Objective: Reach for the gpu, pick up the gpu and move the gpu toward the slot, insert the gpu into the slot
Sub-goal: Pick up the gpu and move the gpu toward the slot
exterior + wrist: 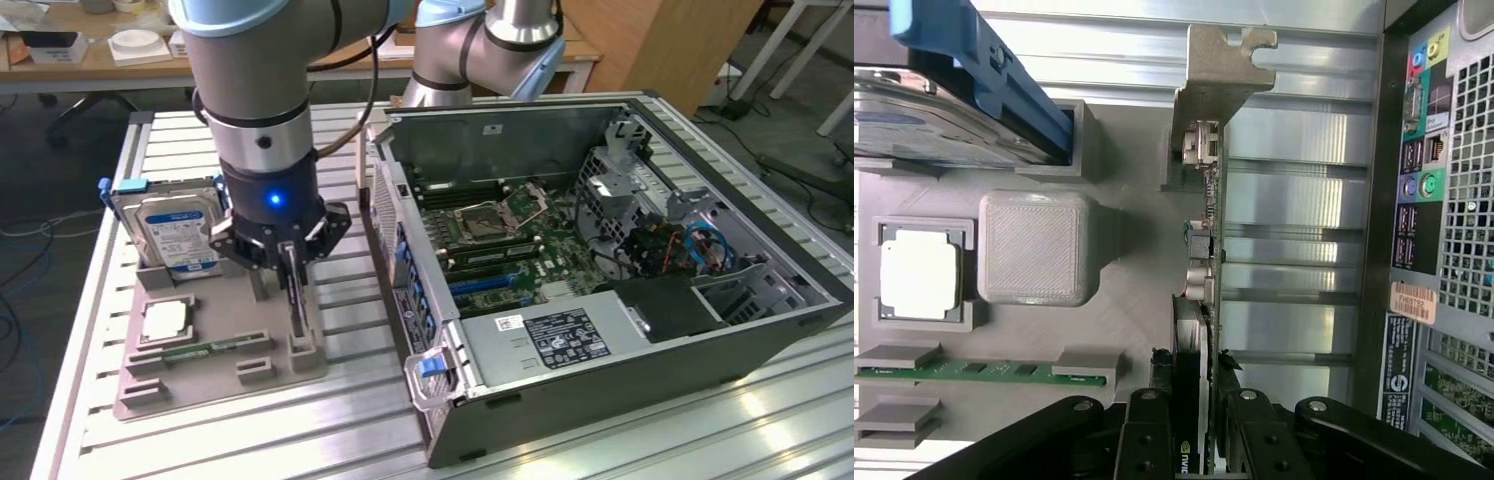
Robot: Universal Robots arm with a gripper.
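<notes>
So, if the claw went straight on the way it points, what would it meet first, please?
Most likely the gpu, standing on edge in the grey tray and already gripped between the claw's fingers.

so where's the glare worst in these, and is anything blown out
Exterior view: light glares off the table slats beside the case, and a blue light glows on the arm. Wrist view: those slats beside the gpu shine white, and the cpu lid looks washed out.
</notes>
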